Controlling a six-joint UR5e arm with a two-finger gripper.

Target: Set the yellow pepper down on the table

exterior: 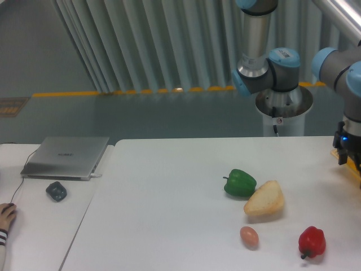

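The white table (169, 186) fills the lower part of the camera view. My gripper (350, 151) hangs over the table's far right side, and the frame edge cuts off its fingers, so their state is hidden. A thin yellowish sliver (355, 168) shows just below the gripper's dark body at the frame edge. I cannot tell whether it is the yellow pepper, which is otherwise out of view.
On the table lie a green pepper (240, 183), a bread roll (264, 199), an egg (249, 236) and a red pepper (312, 241). The adjoining desk at the left holds a grey laptop (66, 156), a small dark object (56, 191) and a person's hand (5, 214).
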